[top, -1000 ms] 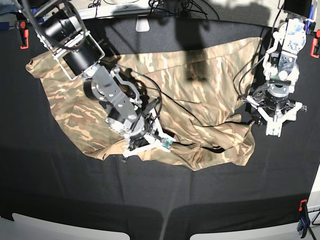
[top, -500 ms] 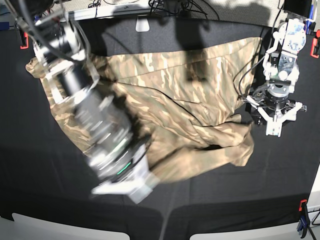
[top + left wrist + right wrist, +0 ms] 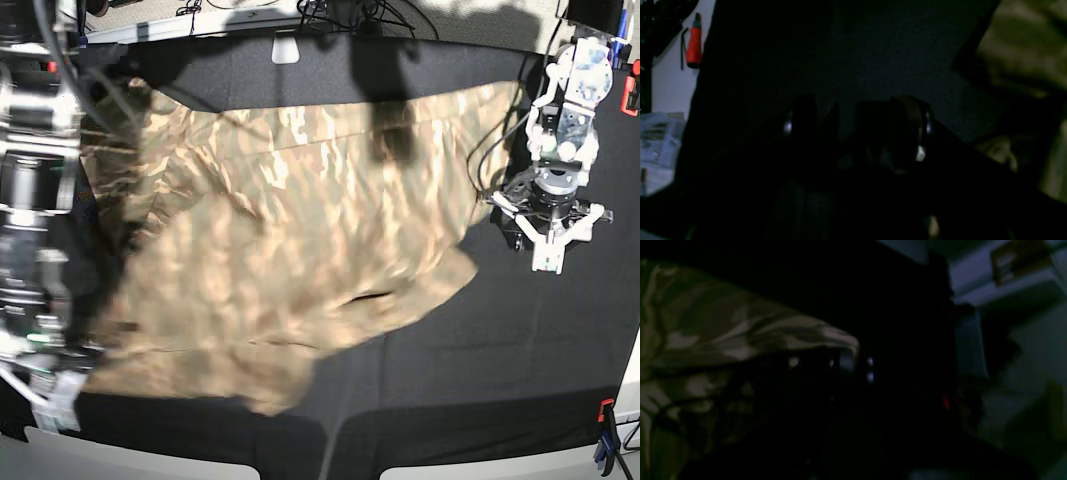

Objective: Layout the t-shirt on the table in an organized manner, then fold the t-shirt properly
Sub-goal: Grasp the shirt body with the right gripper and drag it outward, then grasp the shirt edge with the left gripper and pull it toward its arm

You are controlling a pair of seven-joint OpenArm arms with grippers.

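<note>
The camouflage t-shirt (image 3: 300, 230) lies motion-blurred across the black table (image 3: 480, 380), stretched toward the near left corner. My right gripper (image 3: 58, 395) is at the left front edge, shut on the t-shirt. In the right wrist view a fold of the t-shirt (image 3: 723, 330) drapes over the right gripper (image 3: 846, 363). My left gripper (image 3: 549, 245) hangs open over bare cloth just right of the shirt's right edge, holding nothing. The left wrist view is dark: the left gripper (image 3: 857, 126) stands apart, with the t-shirt (image 3: 1023, 50) at upper right.
A red clamp (image 3: 630, 95) grips the table's far right edge, and another clamp (image 3: 605, 430) sits at the near right corner. A white tag (image 3: 285, 48) and cables lie along the back edge. A red-handled screwdriver (image 3: 694, 46) shows in the left wrist view.
My right arm swept from the shirt's front middle to the near left edge, dragging the cloth with it and spreading it out. The left arm stayed still and open.
</note>
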